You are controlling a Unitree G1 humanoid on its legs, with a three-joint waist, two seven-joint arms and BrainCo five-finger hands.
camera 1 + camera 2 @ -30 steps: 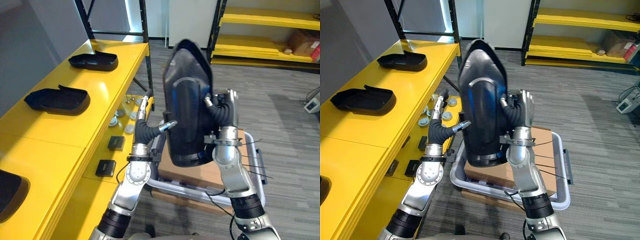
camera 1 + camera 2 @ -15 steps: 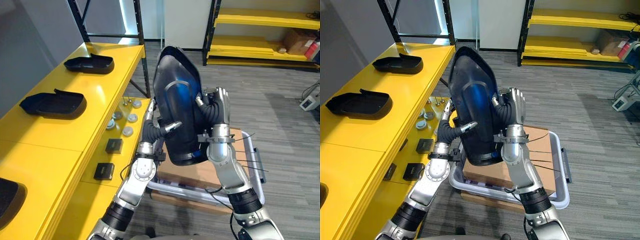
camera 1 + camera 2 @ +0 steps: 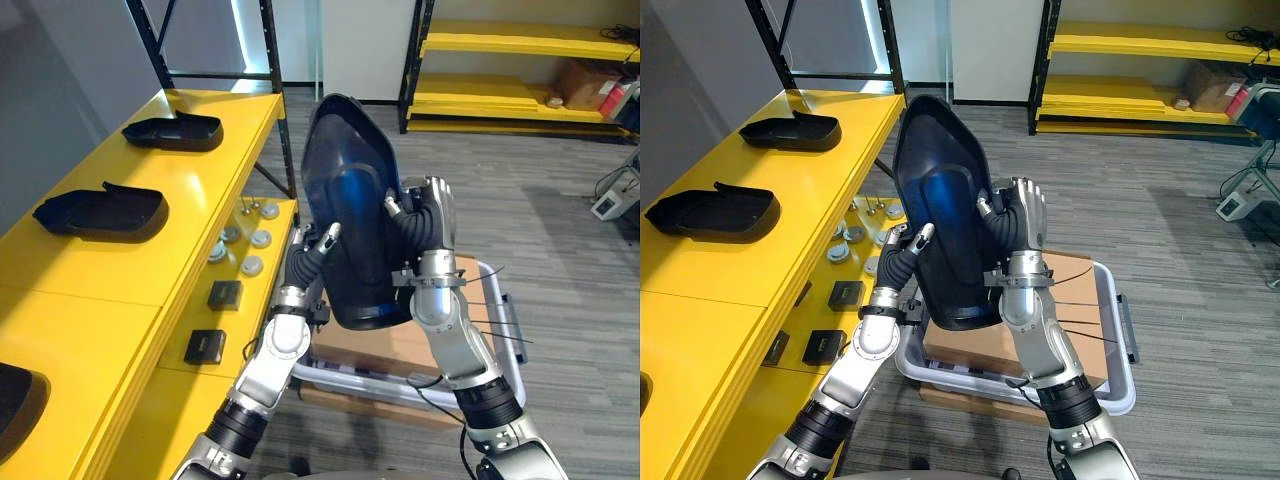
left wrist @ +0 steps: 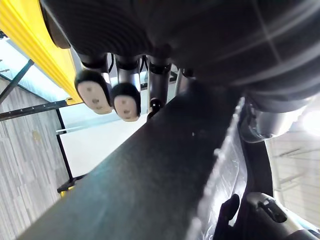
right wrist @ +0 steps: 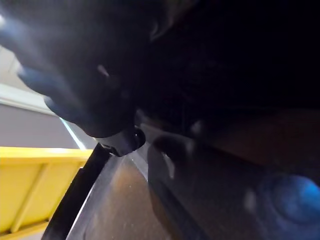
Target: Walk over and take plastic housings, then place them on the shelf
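Centre of the left eye view: held housing (image 3: 350,210) is upright and clamped between both hands. Left hand (image 3: 318,250) is low on its left edge, with one digit lying up the front face and the rest behind, so it is pinching the edge. Right hand (image 3: 428,215) is on the right edge at about mid-height, fingers pointing up beside the rim and only the thumb over it. The housing hangs above a grey tote (image 3: 500,330) on the floor with a cardboard box (image 3: 400,345) in it.

To the left is the yellow shelf (image 3: 150,260) with three more housings lying flat on top: far housing (image 3: 172,132), middle housing (image 3: 98,211) and near housing (image 3: 15,395), the last cut off by the frame edge. All are well apart from the held one. The shelf's lower level carries round discs (image 3: 245,240) and black boxes (image 3: 225,293).

Right eye view: same layout. The held housing's top leans slightly left, and both hands are touching it.

Left wrist view: pale-padded fingers (image 4: 92,92) are hooked over the housing's edge, and the housing (image 4: 150,185) runs right under the hand. The yellow shelf is past the fingers.

Right wrist view: the housing's dark surface (image 5: 210,190) is close against the hand, and I can't make out the fingers here. The yellow shelf (image 5: 30,180) is beyond it.
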